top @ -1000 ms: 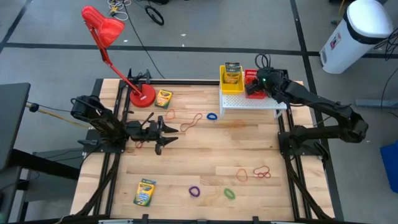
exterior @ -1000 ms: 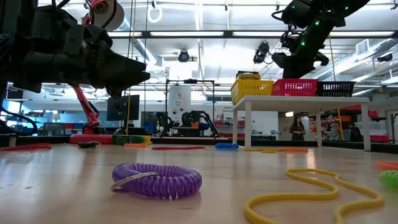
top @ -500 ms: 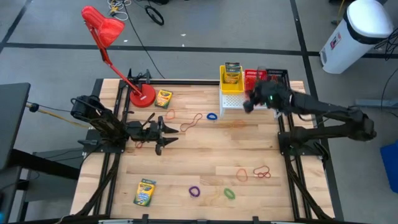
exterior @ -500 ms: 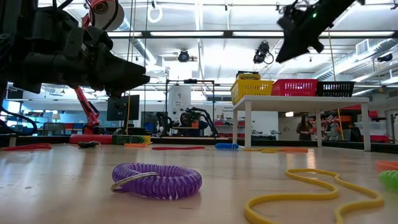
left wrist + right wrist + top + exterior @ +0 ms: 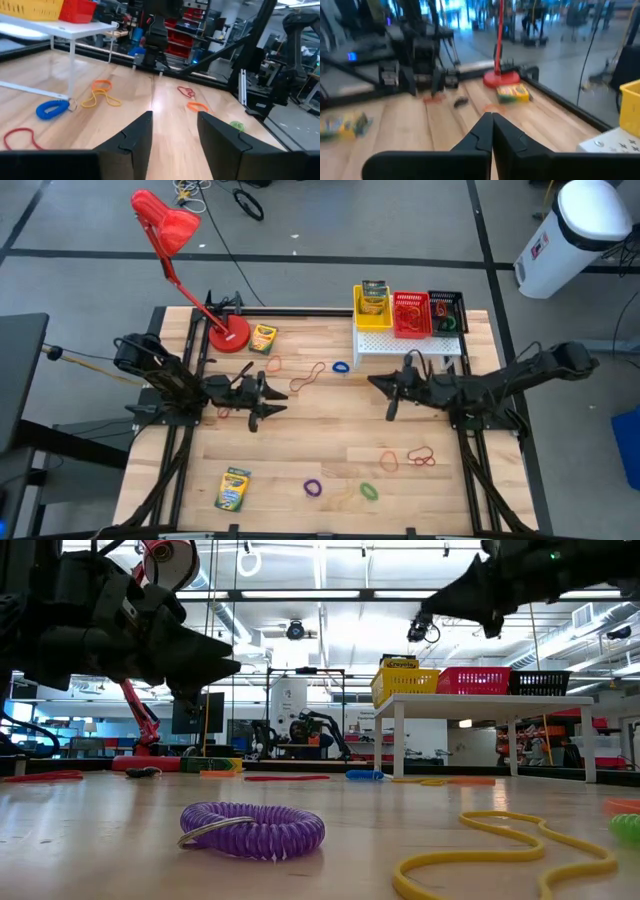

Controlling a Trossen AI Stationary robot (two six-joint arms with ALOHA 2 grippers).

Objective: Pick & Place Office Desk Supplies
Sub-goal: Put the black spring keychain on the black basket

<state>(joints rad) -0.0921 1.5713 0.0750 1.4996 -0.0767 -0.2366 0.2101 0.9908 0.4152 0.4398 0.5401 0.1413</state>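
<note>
High view is showing the right gripper (image 5: 386, 387) hanging over bare bench (image 5: 330, 430) just in front of the white shelf (image 5: 405, 345), jaws pressed together and carrying nothing; the right wrist view is confirming the two fingers meeting with no gap. Behind it on the shelf are sitting the yellow basket (image 5: 371, 307) with a crayon box standing in it, the red basket (image 5: 411, 314) and the black basket (image 5: 447, 311).

Left gripper (image 5: 262, 390) is hovering low on the far side of the bench from the right one, fingers spread and empty, with a dark red band (image 5: 222, 411) lying just beside it.

Judgement: right arm is empty and looking for its next pickup. Nearest loose supplies ahead of it are the blue coil (image 5: 341, 367) and the orange band (image 5: 308, 376); the red band pair (image 5: 421, 454) and the green coil (image 5: 369, 491) are lying well to its other side, toward the near edge.

To do this step well:
- jaws need opening before any descent;
- bands are lying flat, so fingertips should be touching the wood, straddling one strand only;
- loops near each other may be snagging, so lift slowly and check;
- keep clear of the left arm when reaching toward the blue coil.

Two crayon boxes, one by the red lamp base (image 5: 263, 338) and one at the near edge (image 5: 233, 488), are closer to the left gripper.
</note>
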